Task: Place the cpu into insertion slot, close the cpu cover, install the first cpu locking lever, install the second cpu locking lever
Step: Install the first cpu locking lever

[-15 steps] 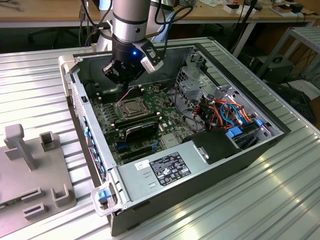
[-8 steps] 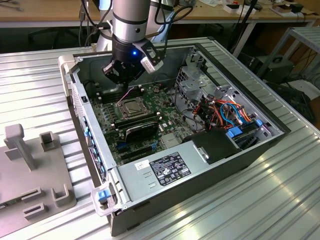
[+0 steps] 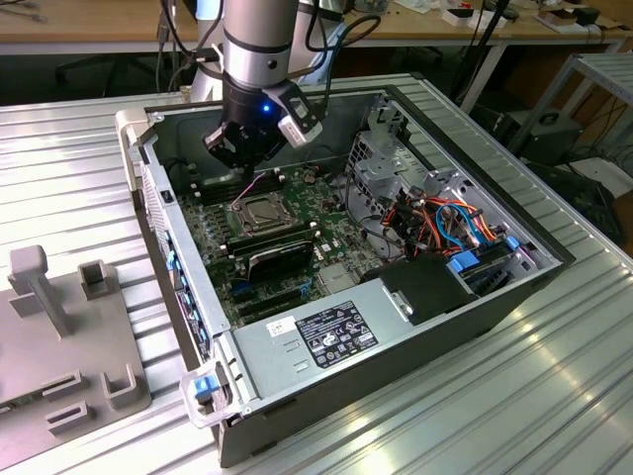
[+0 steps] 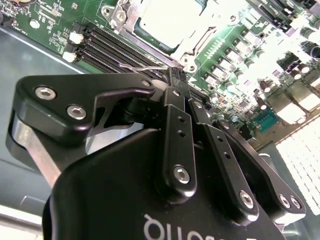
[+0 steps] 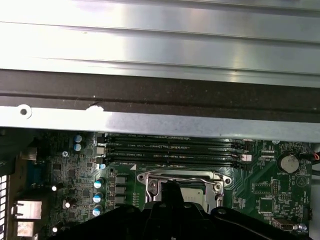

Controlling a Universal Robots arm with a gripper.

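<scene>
Exterior view takes in a ribbed aluminium table [image 3: 554, 396] and, lying on its side on it, a dark-grey metal computer case [image 3: 445, 341]. Its panel is off, I'd say so that the silver-grey robot arm [image 3: 255, 49] can reach straight down into it. The arm hangs over the green circuit board [image 3: 213, 247], close to the small square silvery-rimmed insertion slot [image 3: 263, 213].

In the second wrist view the black gripper [image 4: 178, 76] has its fingers [image 4: 176, 125] drawn together to a narrow tip. That looks suited to working at something slim beside the long black memory slots [image 5: 170, 147]. The tip sits at the end of a thin silvery wire locking lever [image 4: 142, 66] just beside the socket; whether the wire is pinched between the fingers I cannot tell.

The silvery windowed cpu cover [image 4: 131, 22] appears to lie flat, pinning the chip. The flat square silvery-grey cpu [image 4: 167, 20] sits in the slot, showing through the window.
</scene>
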